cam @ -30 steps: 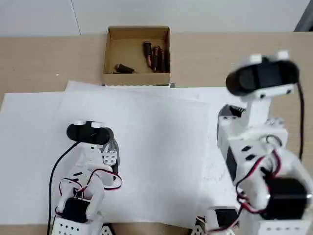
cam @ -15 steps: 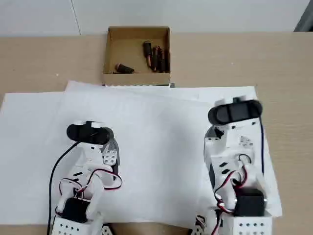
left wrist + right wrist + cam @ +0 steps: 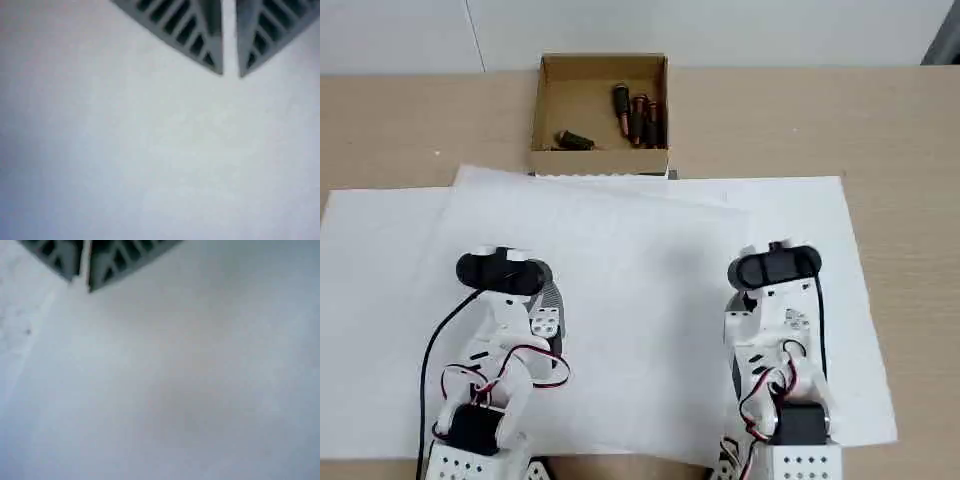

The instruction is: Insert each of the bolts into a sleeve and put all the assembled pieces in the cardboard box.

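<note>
The cardboard box (image 3: 600,160) stands at the far middle of the table. Inside it lie several dark bolt-and-sleeve pieces (image 3: 638,115), most of them by its right wall, and one more piece (image 3: 573,140) near the front left corner. Both arms are folded low near the table's front edge, the left arm (image 3: 495,330) on the left and the right arm (image 3: 775,330) on the right, far from the box. My left gripper (image 3: 230,72) is shut and empty just above the white paper. My right gripper (image 3: 84,284) is also shut over the paper, holding nothing.
Large white paper sheets (image 3: 640,290) cover the table's middle and front, between and under the arms. Bare wooden tabletop (image 3: 880,120) shows around the box and along the right side.
The right arm has come down from a raised pose and folded back toward the front edge. The left arm has not moved.
</note>
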Controlling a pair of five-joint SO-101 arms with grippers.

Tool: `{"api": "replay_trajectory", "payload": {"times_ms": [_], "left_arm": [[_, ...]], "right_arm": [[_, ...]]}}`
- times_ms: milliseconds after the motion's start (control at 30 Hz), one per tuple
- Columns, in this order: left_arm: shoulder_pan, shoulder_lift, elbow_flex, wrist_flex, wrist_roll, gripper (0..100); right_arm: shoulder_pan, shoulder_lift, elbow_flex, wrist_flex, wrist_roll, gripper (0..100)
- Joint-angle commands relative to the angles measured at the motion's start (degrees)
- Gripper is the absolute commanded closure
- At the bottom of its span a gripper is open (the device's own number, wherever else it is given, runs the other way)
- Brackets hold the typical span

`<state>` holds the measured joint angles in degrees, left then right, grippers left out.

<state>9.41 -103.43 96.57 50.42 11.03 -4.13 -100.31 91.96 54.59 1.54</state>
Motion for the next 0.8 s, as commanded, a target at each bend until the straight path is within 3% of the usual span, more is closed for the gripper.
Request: {"api": "replay_trajectory", "payload": {"times_ms": [0, 767], "left_arm": [[-0.4, -0.6, -0.2, 0.3, -0.4, 99], [-0.4, -0.6, -0.2, 0.4, -0.4, 99]], "right_arm": [[0.6, -4.3, 3.5, -1.4, -0.1, 99.5], [0.3, -3.6, 4.3, -1.4, -0.1, 99.5]]}}
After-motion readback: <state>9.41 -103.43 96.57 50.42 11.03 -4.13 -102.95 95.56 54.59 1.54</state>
